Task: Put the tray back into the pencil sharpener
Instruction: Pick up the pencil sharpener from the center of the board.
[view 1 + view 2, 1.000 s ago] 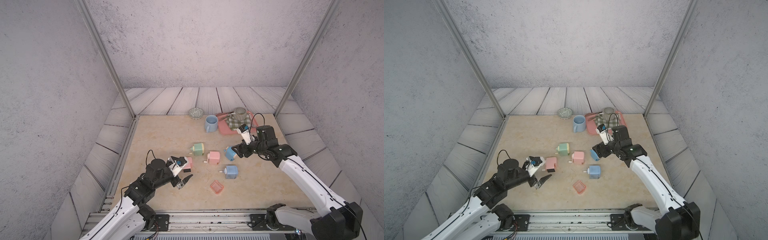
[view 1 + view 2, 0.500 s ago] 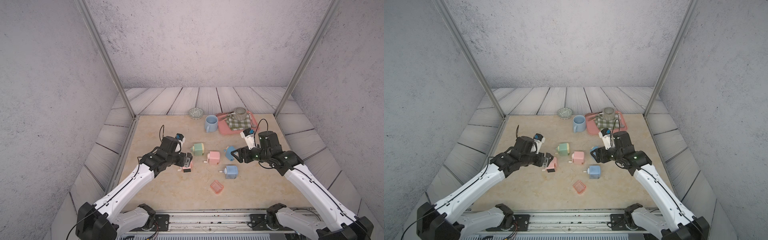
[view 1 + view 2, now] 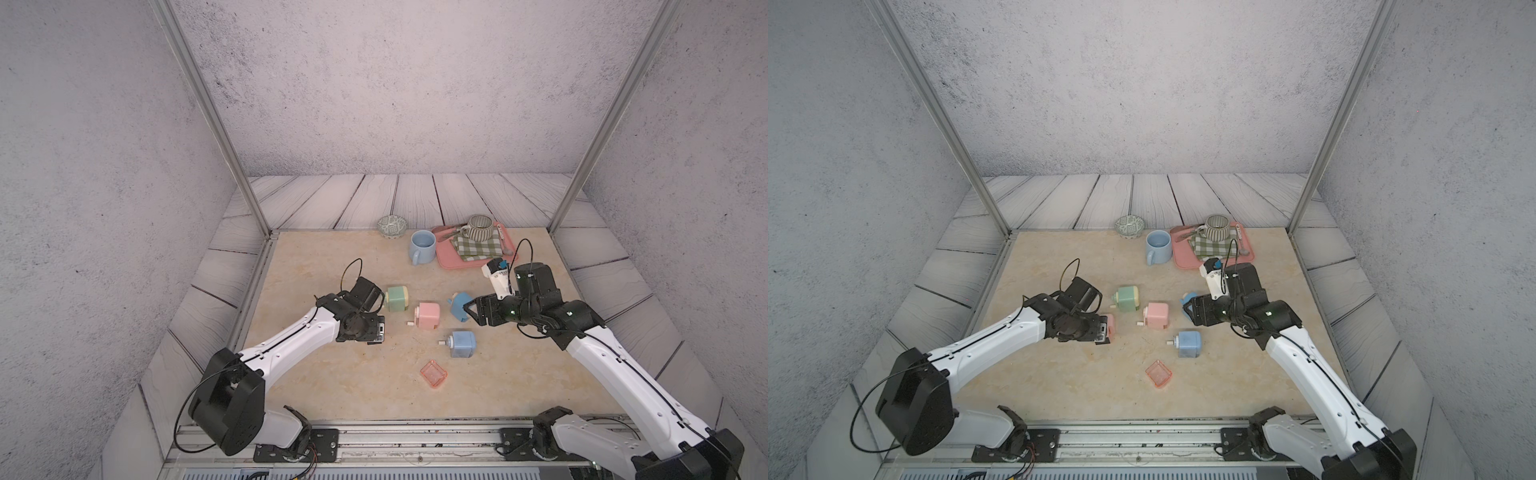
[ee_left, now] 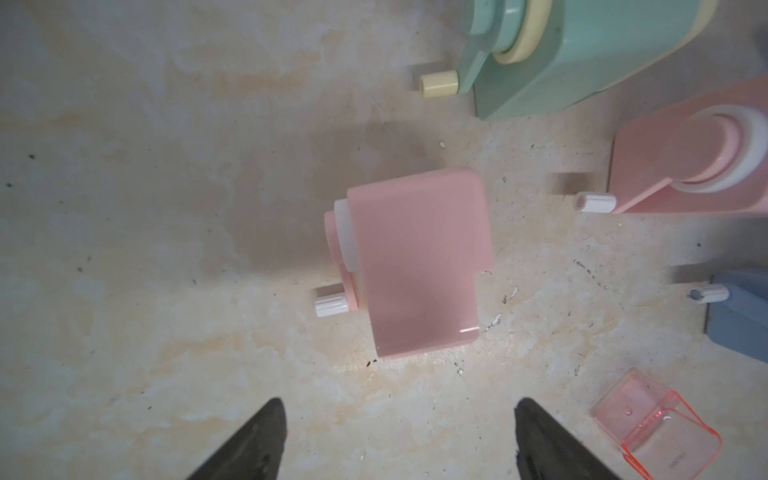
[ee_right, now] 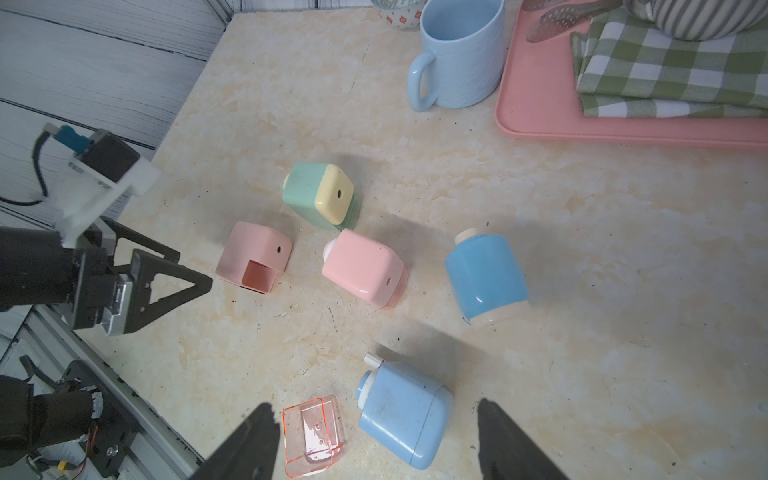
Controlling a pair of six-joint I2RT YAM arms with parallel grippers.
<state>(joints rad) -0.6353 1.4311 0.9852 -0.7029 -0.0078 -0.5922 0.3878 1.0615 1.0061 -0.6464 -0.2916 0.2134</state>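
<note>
Here we go: the tray (image 3: pixel 433 374) lies open side up near the front edge of the table (image 3: pixel 332 257), just in front of the light blue sharpener (image 3: pixel 462 344). Its long axis is slanted to that edge. The pink sharpener (image 5: pixel 253 257) sits well apart from it. In the right wrist view we see its empty slot, in the face with the pencil hole. The left wrist view gives us only its top and the crank at the opposite end. The left gripper (image 4: pixel 400 409) hovers close over it, jaws apart and empty, hiding most of it in both top views. The right gripper (image 5: pixel 375 407) hangs with jaws wide, holding nothing.
</note>
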